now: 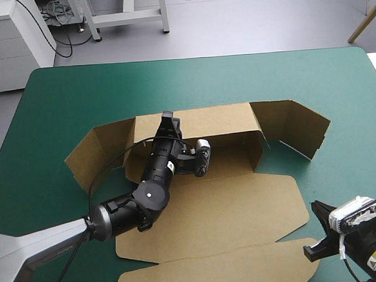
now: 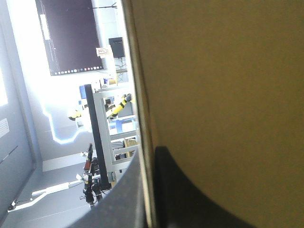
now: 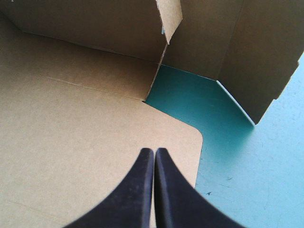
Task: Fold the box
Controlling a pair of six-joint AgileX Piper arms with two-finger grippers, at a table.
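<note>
The brown box [image 1: 228,208] lies with its lid flat toward the near edge. Its back wall [image 1: 215,120] and both side wings stand raised. My left gripper [image 1: 168,123] reaches over the tray floor and is shut on the top edge of the back wall. In the left wrist view the board's edge passes between the two black fingers of the left gripper [image 2: 148,153]. My right gripper [image 1: 317,232] hovers at the lid's near right corner. It is shut and holds nothing, with the right gripper [image 3: 154,151] over the rounded lid corner [image 3: 95,156].
The right wing [image 1: 293,127] stands bent around a patch of teal-green cover [image 3: 199,95]. The left wing [image 1: 92,154] leans outward. Teal-green cover [image 1: 80,96] shows beyond the box toward the far edge and along the right side.
</note>
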